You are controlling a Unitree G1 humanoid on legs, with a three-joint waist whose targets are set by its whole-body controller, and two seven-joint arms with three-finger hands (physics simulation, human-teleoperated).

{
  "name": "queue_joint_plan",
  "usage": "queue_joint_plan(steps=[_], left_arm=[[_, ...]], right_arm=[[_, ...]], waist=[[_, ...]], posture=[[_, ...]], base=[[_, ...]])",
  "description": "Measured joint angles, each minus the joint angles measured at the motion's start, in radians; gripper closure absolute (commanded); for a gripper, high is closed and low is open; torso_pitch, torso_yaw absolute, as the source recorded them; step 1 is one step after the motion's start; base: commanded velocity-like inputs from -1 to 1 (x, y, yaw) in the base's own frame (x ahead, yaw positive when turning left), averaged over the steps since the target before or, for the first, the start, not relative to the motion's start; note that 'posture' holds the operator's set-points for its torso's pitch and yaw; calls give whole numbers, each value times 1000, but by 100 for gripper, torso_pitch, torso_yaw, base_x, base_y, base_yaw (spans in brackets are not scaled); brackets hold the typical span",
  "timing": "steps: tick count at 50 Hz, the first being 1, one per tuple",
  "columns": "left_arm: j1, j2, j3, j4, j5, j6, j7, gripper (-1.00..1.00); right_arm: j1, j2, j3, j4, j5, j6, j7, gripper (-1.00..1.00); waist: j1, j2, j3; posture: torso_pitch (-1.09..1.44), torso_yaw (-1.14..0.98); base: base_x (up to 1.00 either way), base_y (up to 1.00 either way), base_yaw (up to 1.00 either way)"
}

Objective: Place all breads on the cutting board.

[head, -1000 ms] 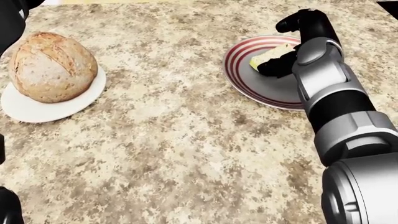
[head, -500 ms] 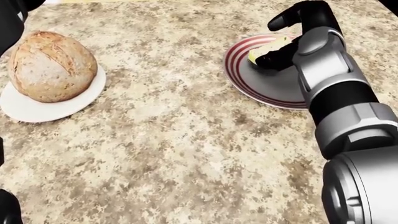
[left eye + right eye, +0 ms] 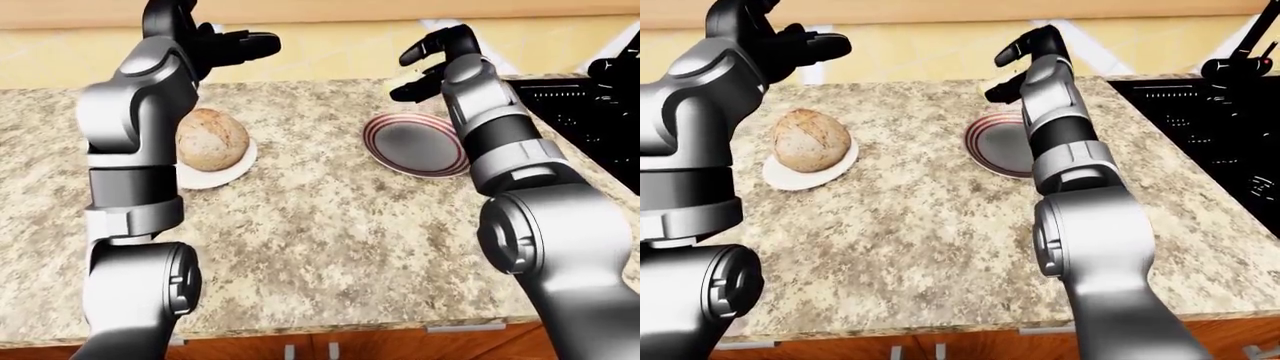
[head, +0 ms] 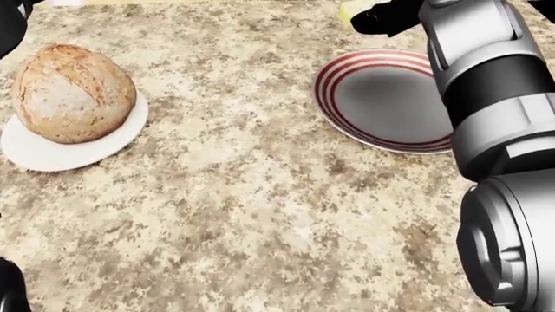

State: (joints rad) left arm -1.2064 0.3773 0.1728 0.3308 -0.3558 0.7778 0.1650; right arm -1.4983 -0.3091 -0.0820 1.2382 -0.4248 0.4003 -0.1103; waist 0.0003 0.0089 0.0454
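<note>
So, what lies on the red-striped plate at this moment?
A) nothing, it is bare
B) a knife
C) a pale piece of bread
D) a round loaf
A: in the head view the red-striped plate shows only its grey centre with a shadow on it, while the right hand is raised above the plate, and the round loaf sits on the white plate.

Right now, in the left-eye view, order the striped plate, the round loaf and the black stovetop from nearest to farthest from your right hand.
1. Striped plate, just below the right hand.
2. Black stovetop, off to the view's right.
3. Round loaf, on its white plate, far to the view's left.
</note>
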Motion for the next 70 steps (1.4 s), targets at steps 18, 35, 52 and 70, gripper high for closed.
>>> queue_joint_plan(steps=[18, 35, 52, 70], left_arm=[[16, -4, -1, -18, 2, 7, 2, -100], [15, 2, 4, -27, -3, 15, 5, -100], [-25, 125, -25, 177, 140, -103, -155, -100], [84, 188, 15, 196, 341, -177, -369, -100]], right_arm=[[-6, -20, -13, -19, 45, 12, -14, 84], [-32, -29, -6, -28, 48, 16, -8, 100], [-65, -51, -6, -48, 41, 42, 21, 100], [-76, -43, -5, -46, 39, 47, 23, 100]], waist=[[1, 0, 5], [0, 1, 5], [0, 5, 6], [1, 7, 6]], posture=[[0, 0], [0, 0], [0, 0], [0, 0]], base=[[0, 0, 0], [0, 0, 0], [0, 0, 0], [0, 0, 0]])
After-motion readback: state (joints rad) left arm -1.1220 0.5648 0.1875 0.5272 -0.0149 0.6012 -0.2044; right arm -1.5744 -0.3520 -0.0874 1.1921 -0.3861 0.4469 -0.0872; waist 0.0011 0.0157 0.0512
